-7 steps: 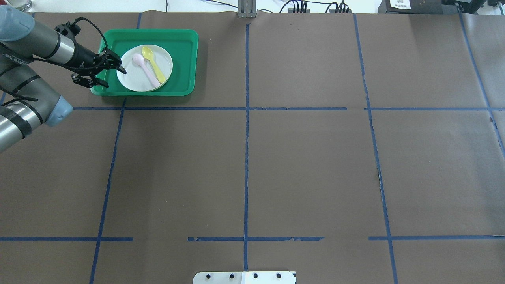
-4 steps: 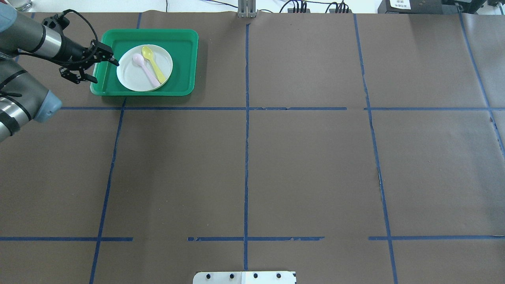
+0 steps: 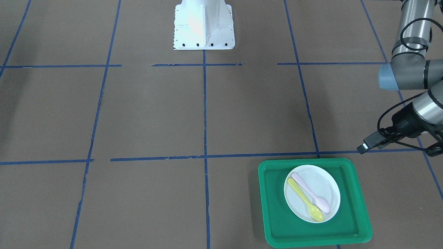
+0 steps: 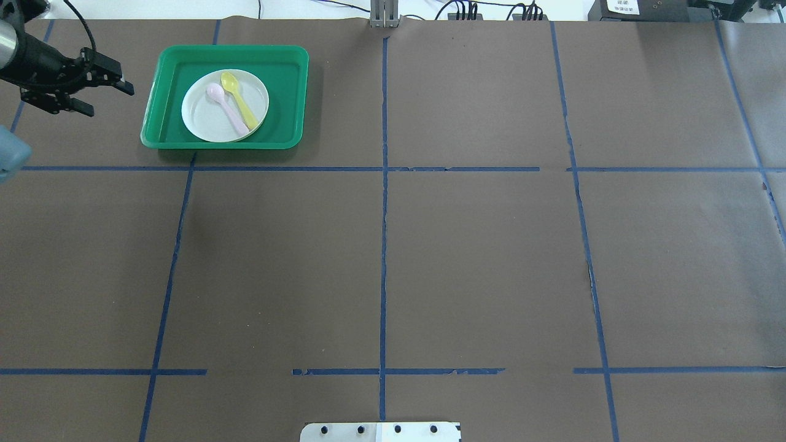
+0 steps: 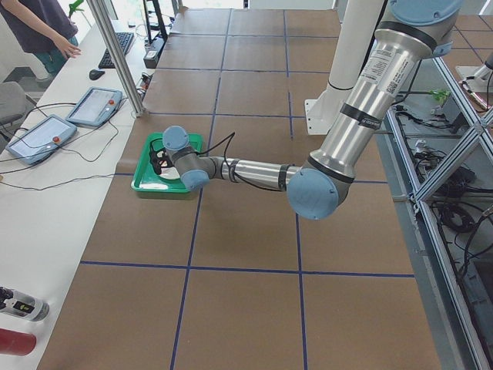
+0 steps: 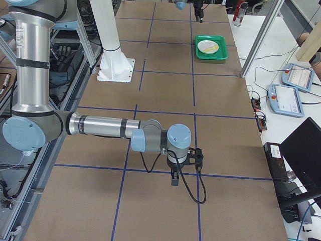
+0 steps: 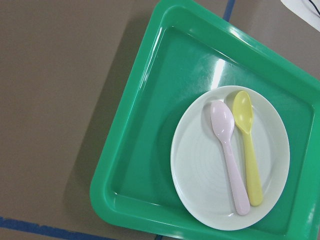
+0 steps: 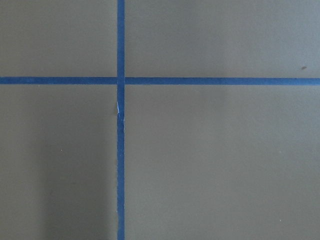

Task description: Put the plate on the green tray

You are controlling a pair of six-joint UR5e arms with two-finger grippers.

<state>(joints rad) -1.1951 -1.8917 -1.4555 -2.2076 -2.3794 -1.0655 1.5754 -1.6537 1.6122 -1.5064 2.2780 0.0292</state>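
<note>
The white plate (image 4: 206,123) lies flat inside the green tray (image 4: 288,92) at the table's far left, with a pink spoon (image 4: 225,109) and a yellow spoon (image 4: 241,103) on it. My left gripper (image 4: 106,98) is open and empty, to the left of the tray and apart from it. The left wrist view looks down on the tray (image 7: 145,125) and plate (image 7: 200,165). The front view shows the plate (image 3: 325,183) in the tray (image 3: 277,207). My right gripper (image 6: 175,175) shows only in the right side view, low over bare table, and it is open.
The robot base (image 3: 204,24) stands mid-table at the near edge. A metal post (image 4: 384,15) stands at the far edge. Teach pendants (image 5: 92,106) lie on the white side table beyond the tray. Blue tape lines cross the brown table cover.
My left gripper has drawn back to the left, from the plate's left rim out over the tray's edge to the bare table. It stayed open. Plate and spoons have not moved.
</note>
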